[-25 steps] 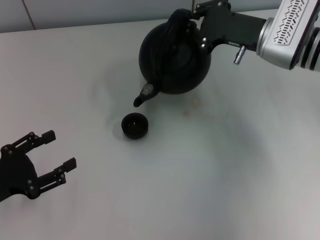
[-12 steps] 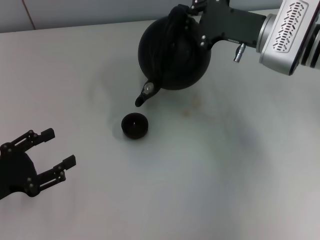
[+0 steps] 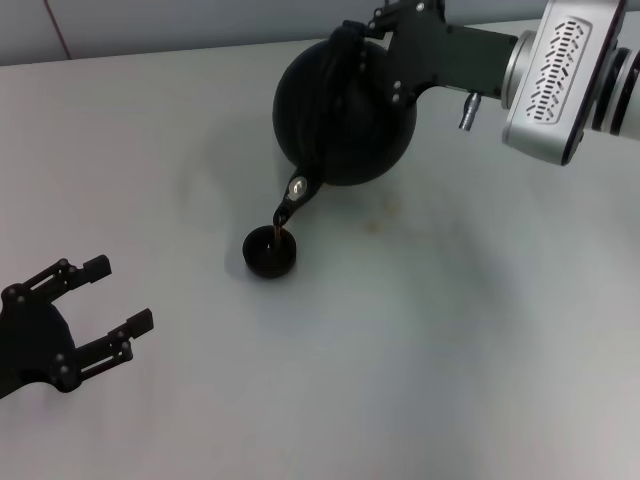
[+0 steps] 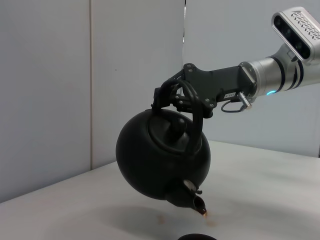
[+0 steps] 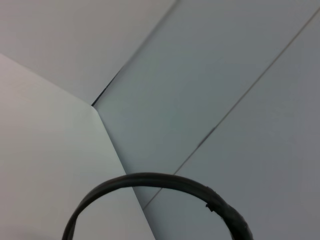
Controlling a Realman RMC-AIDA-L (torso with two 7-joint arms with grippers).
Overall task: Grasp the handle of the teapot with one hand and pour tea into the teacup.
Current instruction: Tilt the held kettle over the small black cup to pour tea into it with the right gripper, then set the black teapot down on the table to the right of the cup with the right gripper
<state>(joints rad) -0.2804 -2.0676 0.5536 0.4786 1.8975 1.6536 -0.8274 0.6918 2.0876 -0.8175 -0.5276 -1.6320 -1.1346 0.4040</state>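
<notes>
My right gripper (image 3: 362, 42) is shut on the handle (image 4: 190, 102) of the black teapot (image 3: 345, 115) and holds it in the air, tipped forward. The spout (image 3: 291, 200) points down over the small black teacup (image 3: 270, 250), and a thin brown stream runs from it into the cup. In the left wrist view the teapot (image 4: 162, 160) hangs tilted with a drop at the spout tip, and the cup's rim (image 4: 197, 237) shows just below. The handle's arc (image 5: 165, 186) also shows in the right wrist view. My left gripper (image 3: 105, 315) is open and empty at the near left.
The white table (image 3: 450, 340) carries a faint brownish stain (image 3: 385, 212) beside the teapot. A pale wall (image 4: 135, 75) stands behind the table.
The right gripper has tipped the teapot further, lowering the spout over the teacup, and tea now streams into it. The left gripper has not moved.
</notes>
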